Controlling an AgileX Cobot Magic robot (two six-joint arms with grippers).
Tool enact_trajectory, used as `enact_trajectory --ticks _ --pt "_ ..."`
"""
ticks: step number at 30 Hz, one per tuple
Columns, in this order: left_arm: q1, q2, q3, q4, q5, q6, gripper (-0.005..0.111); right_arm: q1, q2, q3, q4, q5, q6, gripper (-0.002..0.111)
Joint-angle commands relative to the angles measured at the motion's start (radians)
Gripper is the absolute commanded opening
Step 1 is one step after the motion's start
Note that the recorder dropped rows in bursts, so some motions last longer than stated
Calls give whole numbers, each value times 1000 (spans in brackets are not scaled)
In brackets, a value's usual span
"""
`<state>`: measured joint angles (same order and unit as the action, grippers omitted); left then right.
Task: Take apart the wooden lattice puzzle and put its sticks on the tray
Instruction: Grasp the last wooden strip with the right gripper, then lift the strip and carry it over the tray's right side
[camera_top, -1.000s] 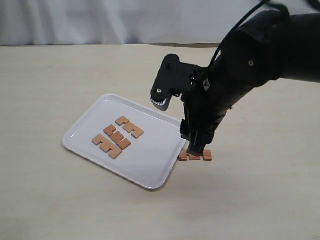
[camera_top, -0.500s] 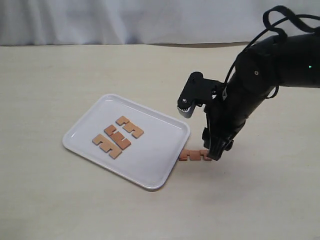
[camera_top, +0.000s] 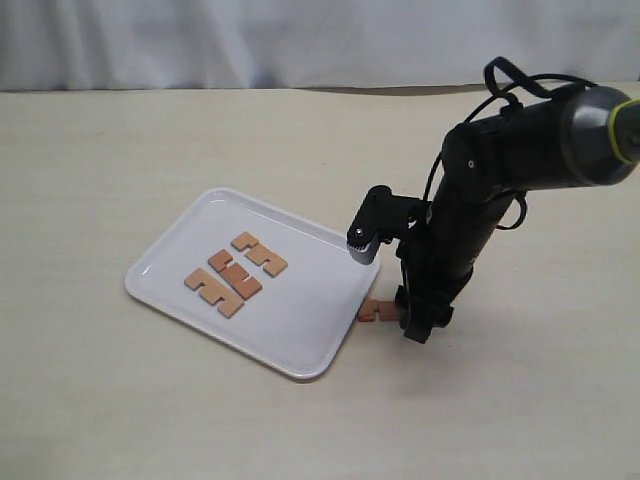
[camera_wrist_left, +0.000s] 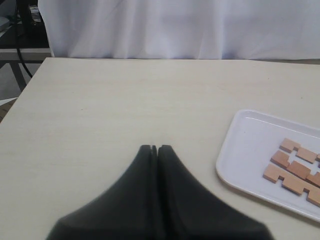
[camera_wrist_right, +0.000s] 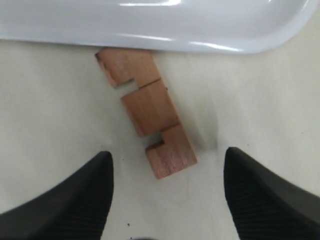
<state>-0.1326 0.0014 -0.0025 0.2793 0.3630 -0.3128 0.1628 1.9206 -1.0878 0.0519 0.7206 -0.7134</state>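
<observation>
While the right tool (camera_wrist_right: 166, 154) sits low over the surface (camera_top: 150, 400), its jaws are spread wide and grip nothing. One stick (camera_wrist_right: 145, 112) lies flat on the surface, one end between the two fingers (camera_wrist_right: 75, 200). There's a gap on each side and no contact that I can see. Its other end butts against the tray (camera_top: 300, 315) rim, outside the tray. Three more sticks (camera_top: 235, 273) lie flat on the tray, close together near its middle. The left tool (camera_wrist_left: 153, 148) is clenched with tips touching, empty, above the surface near the tray.
</observation>
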Motion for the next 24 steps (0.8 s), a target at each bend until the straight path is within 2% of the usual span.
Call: enact_trajectory --ticks 1,24 --pt "-8 -1 2 -3 -3 -3 0 -9 7 -6 0 -27 -9 60" --pt "-8 -1 2 -3 -3 -3 0 -9 49 -2 -8 -44 29 60"
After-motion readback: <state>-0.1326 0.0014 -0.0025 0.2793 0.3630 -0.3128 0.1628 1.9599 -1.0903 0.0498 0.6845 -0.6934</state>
